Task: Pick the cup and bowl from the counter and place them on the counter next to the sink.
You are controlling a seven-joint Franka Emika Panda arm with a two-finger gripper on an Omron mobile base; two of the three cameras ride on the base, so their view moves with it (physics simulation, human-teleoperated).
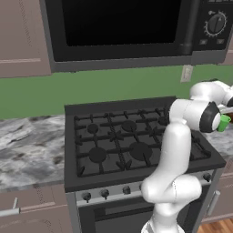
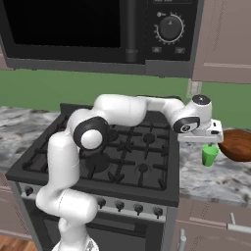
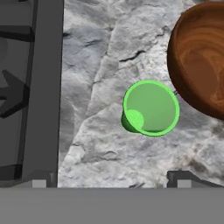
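The claw (image 2: pixel 210 143) hangs over the table (image 2: pixel 206 179) to the side of the stove (image 2: pixel 122 147), its jaws spread fully apart with nothing between them. The cup (image 3: pixel 151 108) stands upright right beneath it, mouth open to the hand. In the hand view the cup's rim sits right of centre, reaching into the line of the right fingertip, and ahead of both fingertips, toward the top of that view, so the claw is not yet squarely over it; from the right base view the cup (image 2: pixel 210 155) is just below the claw. As I judge it, the next move turns on that small offset: a short slide forward and to the right along the hand's view, then straight down. The bowl (image 3: pixel 201 57) lies just beside the cup, on the far right of the claw, and looks close enough that one finger may brush it on the descent
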